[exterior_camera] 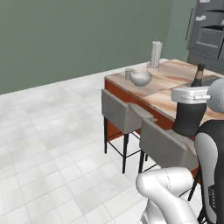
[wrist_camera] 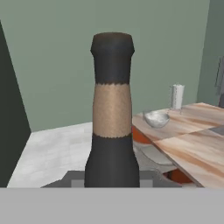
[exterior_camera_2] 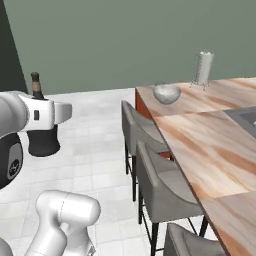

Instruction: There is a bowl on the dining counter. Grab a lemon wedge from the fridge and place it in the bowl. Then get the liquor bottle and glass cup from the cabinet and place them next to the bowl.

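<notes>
Between the claw (wrist_camera: 112, 181) fingers stands the bottle (wrist_camera: 112, 127), clamped at its upper body, long axis vertical, neck pointing to 12 o'clock. At 2 o'clock from the bottle, well apart, the bowl (wrist_camera: 156, 118) rests on the counter (wrist_camera: 192, 131), with a paper towel roll (wrist_camera: 177, 96) just beyond it.

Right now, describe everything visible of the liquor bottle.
The liquor bottle is dark, nearly black, with a tan textured band around its neck and a slightly flared dark cap. It stands upright, held in the gripper, whose jaws close on its upper body. In the base views its neck pokes up above the white hand, off the counter. It is still away from the bowl at the counter's far end. Its base shows below the hand.
</notes>
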